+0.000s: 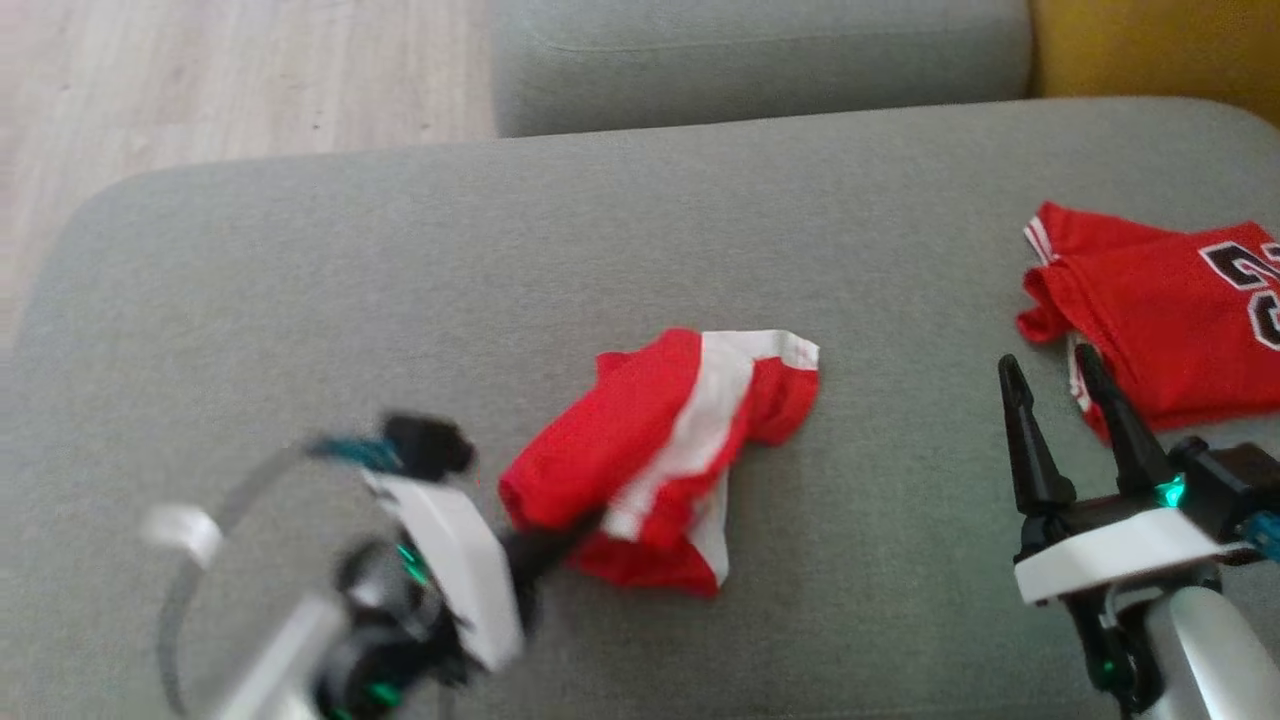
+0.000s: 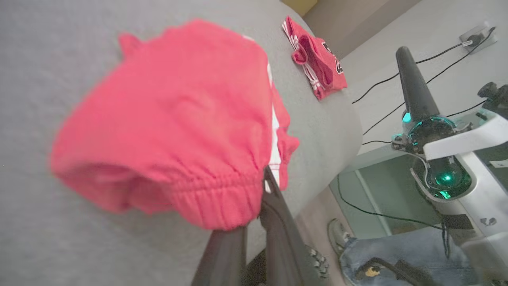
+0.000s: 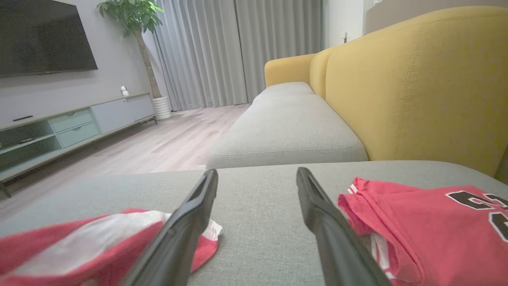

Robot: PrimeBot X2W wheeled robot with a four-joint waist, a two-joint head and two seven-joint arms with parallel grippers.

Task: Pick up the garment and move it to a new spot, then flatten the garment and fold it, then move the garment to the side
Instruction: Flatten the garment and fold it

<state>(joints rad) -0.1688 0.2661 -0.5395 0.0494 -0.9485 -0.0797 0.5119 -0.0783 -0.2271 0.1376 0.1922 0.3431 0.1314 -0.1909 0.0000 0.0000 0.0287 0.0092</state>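
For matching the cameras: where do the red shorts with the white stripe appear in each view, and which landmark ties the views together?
Head view: red shorts crumpled at centre, on the grey cushion.
Left wrist view: large, centre-left, elastic waistband toward the bottom.
Right wrist view: lower left corner, cut by the edge.
Shared landmark: the red jersey with black numbers, at right in head and right wrist, top centre in left wrist.

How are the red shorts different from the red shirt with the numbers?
The red shorts have a wide white stripe; the red jersey has black numbers. The shorts are bunched up mid-seat on the gray sofa; the jersey lies flatter toward the right. The left gripper has its jaws shut on the shorts; nothing grips the jersey. Both are red with white trim.
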